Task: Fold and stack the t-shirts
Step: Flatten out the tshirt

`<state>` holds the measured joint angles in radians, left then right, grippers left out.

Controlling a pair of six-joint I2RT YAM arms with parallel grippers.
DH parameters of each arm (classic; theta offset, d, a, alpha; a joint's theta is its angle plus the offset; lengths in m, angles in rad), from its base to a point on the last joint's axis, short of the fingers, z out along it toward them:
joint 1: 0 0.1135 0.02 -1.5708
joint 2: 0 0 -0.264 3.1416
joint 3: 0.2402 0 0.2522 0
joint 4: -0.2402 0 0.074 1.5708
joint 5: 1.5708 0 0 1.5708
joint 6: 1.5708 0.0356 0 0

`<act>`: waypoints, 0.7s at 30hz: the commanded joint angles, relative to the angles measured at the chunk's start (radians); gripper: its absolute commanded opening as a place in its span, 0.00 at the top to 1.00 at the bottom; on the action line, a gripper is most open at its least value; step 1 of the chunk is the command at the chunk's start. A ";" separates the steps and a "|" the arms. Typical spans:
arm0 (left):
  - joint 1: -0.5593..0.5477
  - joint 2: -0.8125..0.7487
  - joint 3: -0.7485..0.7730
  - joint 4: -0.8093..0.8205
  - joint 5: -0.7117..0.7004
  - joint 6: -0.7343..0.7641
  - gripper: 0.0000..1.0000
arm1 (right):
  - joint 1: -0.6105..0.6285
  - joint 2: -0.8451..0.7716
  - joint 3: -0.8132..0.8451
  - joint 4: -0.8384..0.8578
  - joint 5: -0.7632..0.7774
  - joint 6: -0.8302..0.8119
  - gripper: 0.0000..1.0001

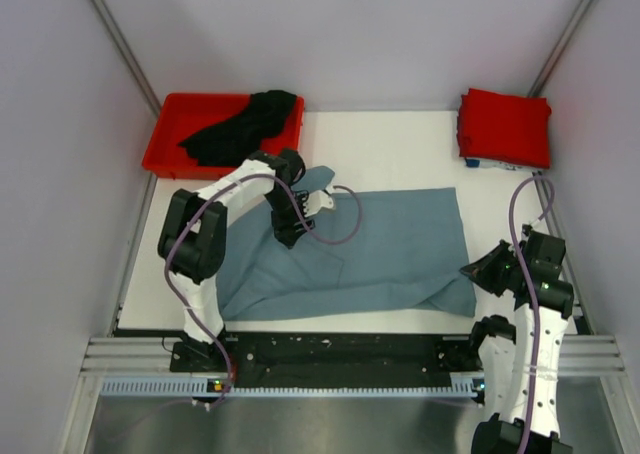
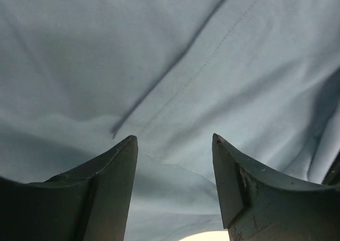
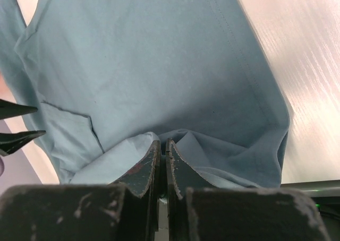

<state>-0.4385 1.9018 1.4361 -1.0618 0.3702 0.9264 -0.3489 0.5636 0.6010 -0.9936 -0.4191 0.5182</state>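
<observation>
White tabletop (image 1: 390,154), pale grey walls (image 1: 60,124) on three sides.

Count: at least four t-shirts, one bin, two tools.

Far-left corner: red bin (image 1: 170,139) with the black t-shirt (image 1: 245,124) bunched in it, part of it draped over the bin's far-right rim.

Left tool (image 1: 284,232): jaws partly open, nothing between them. It is over the far-left part of the grey-blue t-shirt (image 1: 390,244). The wrist view shows only cloth and a seam beyond the fingers (image 2: 106,182). Whether they touch the cloth cannot be told.

Grey-blue t-shirt: spread across the middle of the tabletop, left half rumpled, reaching close to the near edge.

Far-right corner: red t-shirt (image 1: 505,124), folded square, on a blue-and-white one.

Right tool (image 1: 472,272): closed, tips pinching a raised fold at the grey-blue t-shirt's near-right corner.
</observation>
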 commanded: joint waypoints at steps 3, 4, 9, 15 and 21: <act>0.004 0.074 0.055 0.046 0.018 0.103 0.37 | 0.010 0.001 0.009 0.016 0.016 0.013 1.00; 0.003 0.083 0.055 0.049 0.012 0.107 0.37 | 0.010 0.002 0.010 0.016 0.016 0.013 1.00; 0.003 0.123 0.055 0.072 -0.030 0.115 0.37 | 0.011 0.002 0.010 0.024 0.016 0.013 1.00; 0.003 0.138 0.053 0.045 -0.079 0.126 0.56 | 0.010 0.007 0.010 0.027 0.014 0.013 1.00; 0.003 0.128 0.070 -0.009 -0.073 0.132 0.87 | 0.010 0.009 0.010 0.029 0.011 0.013 1.00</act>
<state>-0.4366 2.0224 1.4738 -1.0088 0.3008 1.0439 -0.3489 0.5663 0.6010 -0.9878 -0.4129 0.5209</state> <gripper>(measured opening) 0.203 0.015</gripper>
